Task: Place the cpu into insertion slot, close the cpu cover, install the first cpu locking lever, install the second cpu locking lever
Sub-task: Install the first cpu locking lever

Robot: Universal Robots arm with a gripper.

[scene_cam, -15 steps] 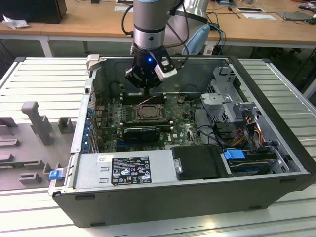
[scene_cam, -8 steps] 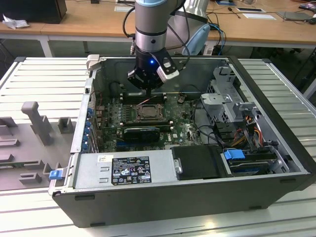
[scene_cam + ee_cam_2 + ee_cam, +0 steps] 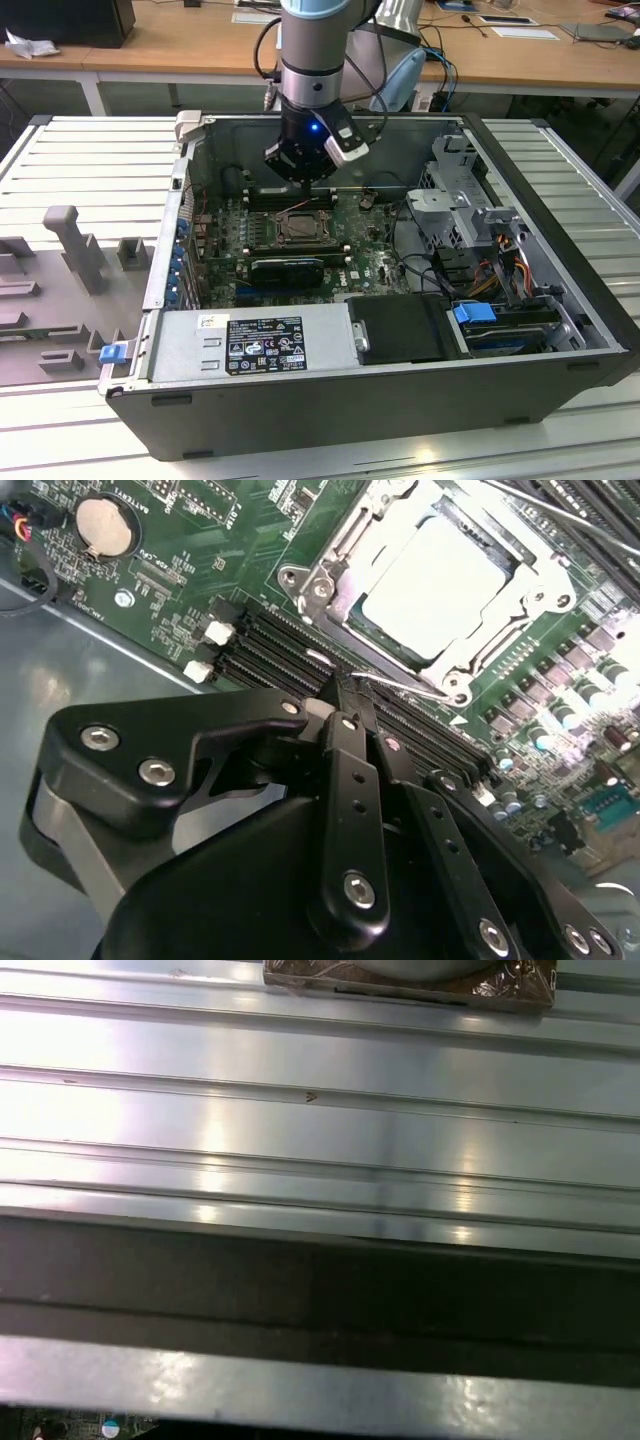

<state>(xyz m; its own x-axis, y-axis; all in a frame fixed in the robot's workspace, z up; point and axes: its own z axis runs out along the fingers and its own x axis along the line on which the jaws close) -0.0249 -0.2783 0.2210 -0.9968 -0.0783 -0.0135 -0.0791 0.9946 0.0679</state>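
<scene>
The cpu, pale silvery-grey, lies in the insertion slot on the green motherboard. The cpu cover is down around it, its window framing the chip. A thin wire locking lever runs along the near side of the socket, and another lever runs along the far side. My gripper has its black fingers together, tips right at the free end of the near lever; whether they pinch it I cannot tell. In the exterior view the gripper hangs just behind the socket inside the open case.
Black memory slots lie between my fingertips and the socket. A coin battery sits on the board. A black expansion card, the power supply and a drive cage crowd the case. The ribbed metal table lies beyond the case wall.
</scene>
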